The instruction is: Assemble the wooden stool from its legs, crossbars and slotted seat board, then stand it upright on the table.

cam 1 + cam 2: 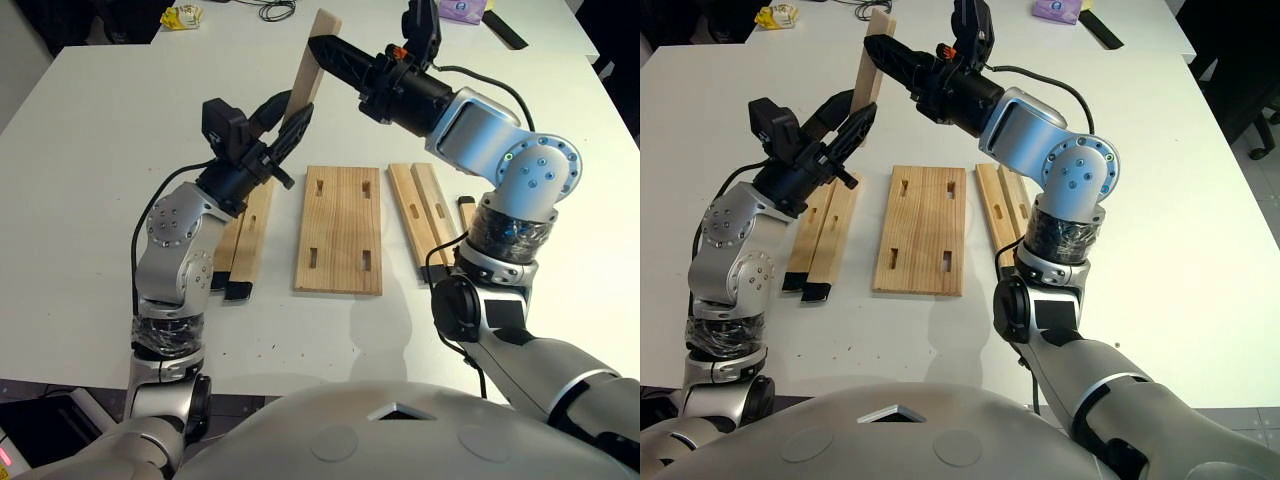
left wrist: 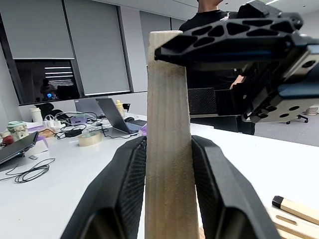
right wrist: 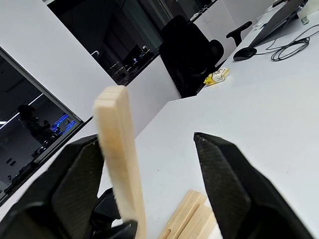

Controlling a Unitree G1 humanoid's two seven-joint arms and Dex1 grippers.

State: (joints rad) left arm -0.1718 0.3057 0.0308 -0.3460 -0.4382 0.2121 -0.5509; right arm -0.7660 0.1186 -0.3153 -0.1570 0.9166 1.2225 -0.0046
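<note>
My left gripper (image 1: 295,125) is shut on the lower part of a pale wooden bar (image 1: 322,25), holding it upright above the table; its dark fingers (image 2: 124,189) press both flat faces. My right gripper (image 1: 318,48) is open up at the bar's top end. The bar (image 3: 117,149) stands between its spread fingers (image 3: 227,189), close against one of them. The slotted seat board (image 1: 340,228) lies flat in the middle of the white table (image 1: 100,150). Two black-tipped legs (image 1: 250,235) lie side by side to its left, and two slotted bars (image 1: 425,210) to its right.
A short black-tipped piece (image 1: 467,212) lies just right of the right-hand bars. A yellow packet (image 1: 182,15), a purple object (image 1: 460,10) and a black strip (image 1: 505,30) sit at the far edge. The near table edge runs well below the seat board.
</note>
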